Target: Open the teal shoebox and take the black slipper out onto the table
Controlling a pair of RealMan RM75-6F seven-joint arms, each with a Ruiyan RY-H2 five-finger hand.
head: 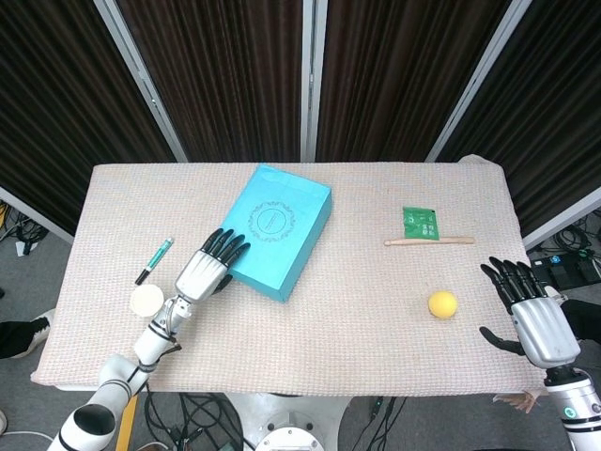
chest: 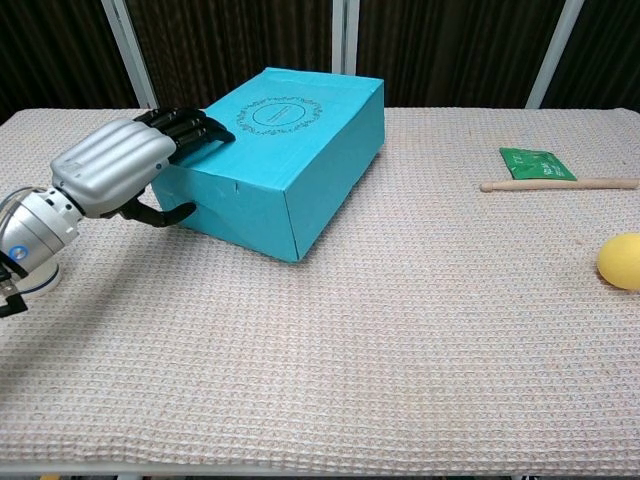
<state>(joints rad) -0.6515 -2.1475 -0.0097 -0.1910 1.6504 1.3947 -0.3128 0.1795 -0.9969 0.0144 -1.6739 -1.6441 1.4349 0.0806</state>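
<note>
1. My left hand (head: 205, 272) sits at the near-left corner of the teal shoebox (head: 277, 228). Its dark fingers (chest: 190, 128) are laid flat over the lid edge and its thumb is tucked against the side wall; whether it actually grips the lid, I cannot tell.
2. Left of the shoebox, beyond the hand, I see a green pen (head: 154, 260) and a small white cup (head: 146, 301) on the table (head: 338, 310). Both are clear of the box.
3. The shoebox is closed, lying at an angle on the left-centre of the table, its lid medallion facing up. The black slipper is out of sight.
4. Right of the shoebox, well apart, lie a green packet (head: 421, 223) with a wooden stick (head: 428, 242) touching its near edge, and a yellow ball (head: 442, 303) nearer to me.
5. My right hand (head: 531, 315) hovers off the table's right edge, fingers spread, holding nothing.
6. I see bare cloth between the shoebox and the packet, and in front of the box.
</note>
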